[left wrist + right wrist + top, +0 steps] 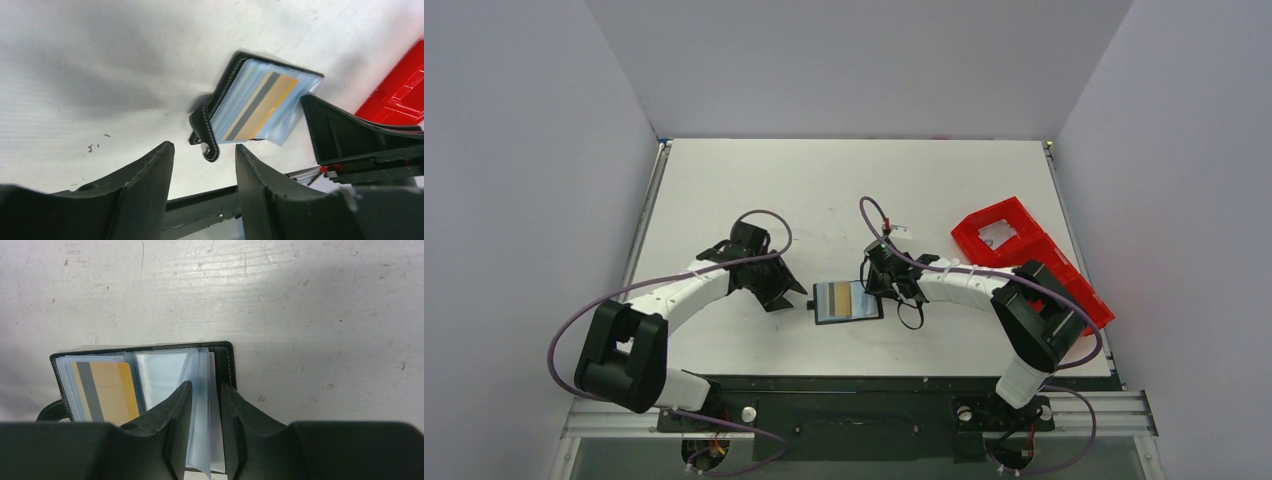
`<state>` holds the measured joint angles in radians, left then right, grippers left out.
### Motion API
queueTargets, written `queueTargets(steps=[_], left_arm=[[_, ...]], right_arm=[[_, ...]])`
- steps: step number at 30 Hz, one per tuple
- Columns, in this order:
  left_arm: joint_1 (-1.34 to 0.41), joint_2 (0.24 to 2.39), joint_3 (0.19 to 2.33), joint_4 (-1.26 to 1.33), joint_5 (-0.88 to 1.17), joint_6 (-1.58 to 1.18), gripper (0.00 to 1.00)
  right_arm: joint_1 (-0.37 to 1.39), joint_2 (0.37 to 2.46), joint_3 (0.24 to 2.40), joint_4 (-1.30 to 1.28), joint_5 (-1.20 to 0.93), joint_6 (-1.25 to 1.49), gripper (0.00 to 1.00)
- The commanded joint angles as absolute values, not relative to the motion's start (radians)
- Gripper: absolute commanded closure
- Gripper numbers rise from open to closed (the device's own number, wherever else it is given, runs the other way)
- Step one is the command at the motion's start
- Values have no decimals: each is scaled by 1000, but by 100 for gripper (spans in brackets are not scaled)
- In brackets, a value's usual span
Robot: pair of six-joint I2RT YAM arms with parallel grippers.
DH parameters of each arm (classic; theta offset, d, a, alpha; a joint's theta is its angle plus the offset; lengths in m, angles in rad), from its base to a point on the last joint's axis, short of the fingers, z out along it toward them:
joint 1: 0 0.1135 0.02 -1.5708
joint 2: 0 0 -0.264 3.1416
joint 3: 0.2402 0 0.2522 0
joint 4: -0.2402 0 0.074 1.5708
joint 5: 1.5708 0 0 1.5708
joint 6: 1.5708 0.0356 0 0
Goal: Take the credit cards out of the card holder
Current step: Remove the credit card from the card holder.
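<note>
Holder (848, 300) laid open on the worktop (824, 190), flanked by both tools.
The holder is seen flat in the worktop's near half, inner face up, with a yellow card (102, 390) bearing a grey stripe lodged in a clear sleeve on its left half. The left tool (204, 150) is seen released just beside the holder's left edge, near the tab (196, 138), with nothing between its fingers. The right tool (205, 386) is set over the right half, its fingers narrowly spaced with raised clear sleeves (202, 415) between them; whether these are pinched cannot be told. A red tray (1024, 255) is seen well apart at the right edge.
</note>
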<state>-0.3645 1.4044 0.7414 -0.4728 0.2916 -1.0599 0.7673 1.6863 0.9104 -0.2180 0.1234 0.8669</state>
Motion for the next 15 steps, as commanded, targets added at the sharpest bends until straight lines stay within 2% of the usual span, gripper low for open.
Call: queueTargets(steps=[1,7,15], left_arm=[[-377,1350,894,-569,196,-926,54],[-467,1359,1035,-598,158,-865,53],[-557,1525,1020,-438,273,-906,78]], right_arm=[[775,1642,912,-248,166,847,76],[775,1633,911,-250,166,848,76],[771,1588,910,-266,173,848,76]])
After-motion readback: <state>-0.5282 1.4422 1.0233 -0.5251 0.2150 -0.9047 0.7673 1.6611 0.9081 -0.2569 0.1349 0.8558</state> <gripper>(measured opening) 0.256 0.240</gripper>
